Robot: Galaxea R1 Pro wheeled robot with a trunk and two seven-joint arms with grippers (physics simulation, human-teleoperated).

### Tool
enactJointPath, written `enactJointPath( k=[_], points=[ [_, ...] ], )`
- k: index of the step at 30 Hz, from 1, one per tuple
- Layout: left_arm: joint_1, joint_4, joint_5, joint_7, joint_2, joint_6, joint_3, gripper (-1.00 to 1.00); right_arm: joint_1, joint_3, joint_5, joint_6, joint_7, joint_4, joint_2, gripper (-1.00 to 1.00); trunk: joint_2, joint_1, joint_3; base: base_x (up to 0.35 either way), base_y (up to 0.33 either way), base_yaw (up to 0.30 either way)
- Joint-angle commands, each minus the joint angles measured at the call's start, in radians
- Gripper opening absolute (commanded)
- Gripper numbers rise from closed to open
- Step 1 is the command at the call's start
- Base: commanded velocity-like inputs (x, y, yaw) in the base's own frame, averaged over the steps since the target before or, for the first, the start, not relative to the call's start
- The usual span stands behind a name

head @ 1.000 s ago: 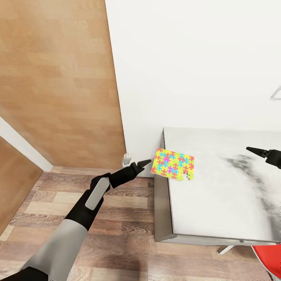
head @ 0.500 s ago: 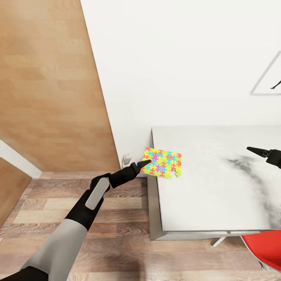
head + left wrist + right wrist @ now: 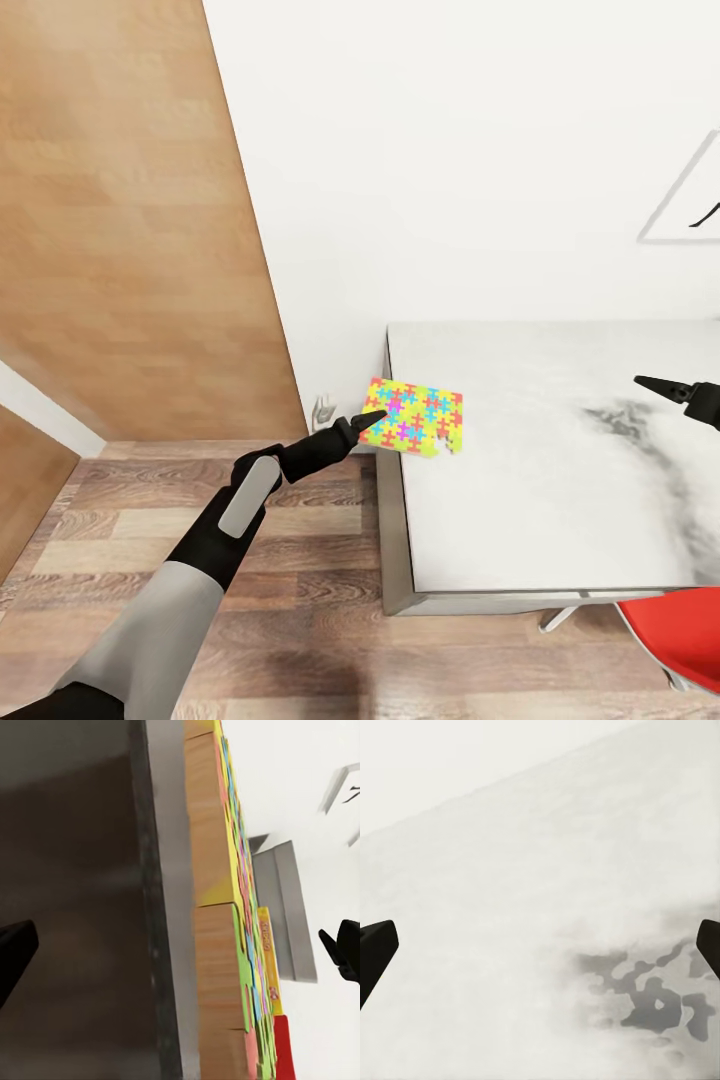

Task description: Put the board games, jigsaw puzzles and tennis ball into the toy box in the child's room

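Note:
One jigsaw puzzle [image 3: 415,428], a thin square of yellow, pink, green and blue pieces, lies flat at the left end of the pale table [image 3: 540,480], slightly over its edge. My left gripper [image 3: 372,416] is open, and its tip is at the puzzle's left corner. In the left wrist view the puzzle [image 3: 244,945] and the table edge [image 3: 161,907] run edge-on between the wide-apart fingers of the left gripper [image 3: 178,937]. My right gripper [image 3: 650,384] hovers open over the table's right part, with only bare tabletop between its fingers [image 3: 375,952].
A wooden panel [image 3: 130,250] and a white wall stand behind the table. A wall socket [image 3: 323,408] sits low beside the table's corner. A red chair [image 3: 670,640] stands at the table's front right. Wood floor lies under my left arm.
The whole view has shifted, so the camera moved. My left gripper's tip was just short of the puzzle and now reaches its corner. Nothing has changed in the last half second.

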Motion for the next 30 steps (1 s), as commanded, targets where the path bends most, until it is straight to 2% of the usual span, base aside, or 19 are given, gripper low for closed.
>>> enactJointPath(
  k=[1, 4, 5, 30],
  points=[
    [-0.001, 0.002, 0.005, 0.0, 0.0, 0.006, 0.001, 1.0, -0.001, -0.002, 0.009, 0.004, 0.01, 0.0, 0.0, 1.0, 0.0, 0.0, -0.001, 0.0, 0.0, -0.007],
    [-0.001, 0.003, 0.005, 0.0, 0.0, 0.006, 0.001, 1.0, -0.001, -0.002, 0.009, 0.004, 0.01, 0.0, -0.001, 1.0, 0.0, 0.0, -0.001, 0.0, 0.0, -0.006],
    [-0.001, 0.004, 0.006, 0.0, 0.0, 0.006, 0.002, -1.0, -0.001, -0.002, 0.009, 0.004, 0.01, 0.0, -0.001, 1.0, 0.0, 0.0, -0.001, 0.0, 0.0, -0.004],
    [0.007, -0.013, 0.015, -0.011, 0.001, 0.008, -0.003, -1.0, -0.001, 0.002, 0.008, 0.004, 0.012, 0.0, 0.005, 1.0, 0.0, 0.0, -0.001, 0.0, 0.0, -0.001]
  ],
)
